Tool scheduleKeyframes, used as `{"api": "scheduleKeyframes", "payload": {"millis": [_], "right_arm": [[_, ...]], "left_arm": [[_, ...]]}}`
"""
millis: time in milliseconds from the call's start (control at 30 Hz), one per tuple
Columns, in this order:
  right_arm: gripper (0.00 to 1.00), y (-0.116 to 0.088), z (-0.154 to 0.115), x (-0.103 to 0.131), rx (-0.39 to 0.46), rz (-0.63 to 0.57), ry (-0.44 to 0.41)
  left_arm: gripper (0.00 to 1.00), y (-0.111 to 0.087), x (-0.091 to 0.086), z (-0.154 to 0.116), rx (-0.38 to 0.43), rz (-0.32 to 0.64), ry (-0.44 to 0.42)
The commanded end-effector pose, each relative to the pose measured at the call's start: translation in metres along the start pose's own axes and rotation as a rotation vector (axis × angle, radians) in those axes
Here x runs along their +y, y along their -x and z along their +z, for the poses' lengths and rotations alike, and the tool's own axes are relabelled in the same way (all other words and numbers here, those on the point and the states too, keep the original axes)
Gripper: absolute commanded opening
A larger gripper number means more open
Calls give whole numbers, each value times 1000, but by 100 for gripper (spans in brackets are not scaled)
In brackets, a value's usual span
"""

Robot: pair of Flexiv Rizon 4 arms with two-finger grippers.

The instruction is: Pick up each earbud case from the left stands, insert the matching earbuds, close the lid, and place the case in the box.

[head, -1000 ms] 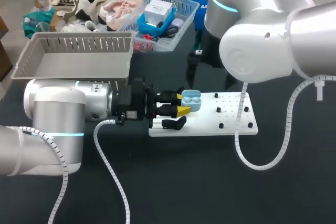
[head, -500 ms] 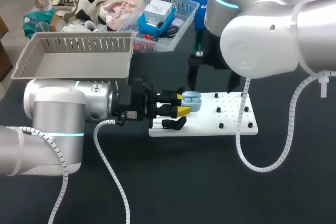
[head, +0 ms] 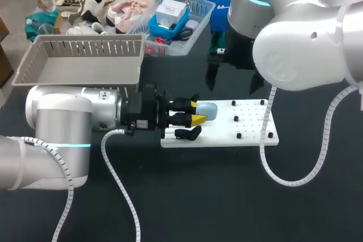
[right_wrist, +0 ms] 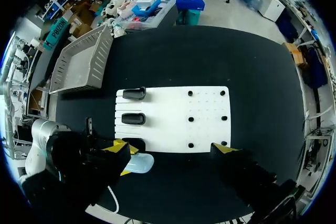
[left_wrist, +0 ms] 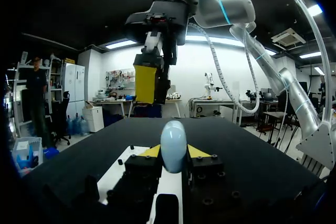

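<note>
A light blue earbud case [head: 207, 110] with its lid down is held just over the left end of the white board [head: 249, 131]. My left gripper [head: 198, 113] is shut on it from both sides. In the left wrist view the case [left_wrist: 173, 145] stands upright between the yellow tips. My right gripper [head: 232, 80] hangs open above the board's far edge, with nothing in it. From the right wrist the case [right_wrist: 139, 163] shows at the board's near edge, held in the left gripper. Black stands [right_wrist: 134, 106] line the board's left side.
The grey slatted box [head: 79, 60] sits at the back left, above my left arm, and shows again in the right wrist view [right_wrist: 84, 61]. Small black pegs [head: 238, 120] dot the board's right half. My right arm's white cable [head: 264, 145] droops over the board's right end.
The case's lid, open a second ago with the earbuds showing, has come down shut. My right arm has moved to the right and away from the case. My left arm has not moved.
</note>
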State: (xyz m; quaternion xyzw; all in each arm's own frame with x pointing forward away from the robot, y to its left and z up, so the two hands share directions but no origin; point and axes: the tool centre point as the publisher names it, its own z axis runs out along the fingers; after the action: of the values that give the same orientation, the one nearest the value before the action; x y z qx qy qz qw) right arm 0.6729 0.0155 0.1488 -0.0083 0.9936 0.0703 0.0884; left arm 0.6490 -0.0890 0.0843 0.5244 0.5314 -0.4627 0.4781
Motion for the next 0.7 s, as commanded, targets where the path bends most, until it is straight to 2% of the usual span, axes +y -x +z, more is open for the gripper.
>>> {"api": "scheduleKeyframes", "payload": {"millis": [33,167,300,500,700], "right_arm": [[100,-28,-23,-22,-71,-51,133],[100,-37,-25,-28,-46,-86,133],[100,-43,-26,-34,-60,-112,139],[100,-42,-24,-38,-132,-106,136],[100,-40,-22,-39,-238,-101,134]], "left_arm": [[0,3,1,-2,-10,-3,5],[0,10,7,-12,-9,2,9],[0,17,16,-25,-3,1,24],[0,31,27,-48,13,0,53],[0,52,33,-72,71,47,97]]}}
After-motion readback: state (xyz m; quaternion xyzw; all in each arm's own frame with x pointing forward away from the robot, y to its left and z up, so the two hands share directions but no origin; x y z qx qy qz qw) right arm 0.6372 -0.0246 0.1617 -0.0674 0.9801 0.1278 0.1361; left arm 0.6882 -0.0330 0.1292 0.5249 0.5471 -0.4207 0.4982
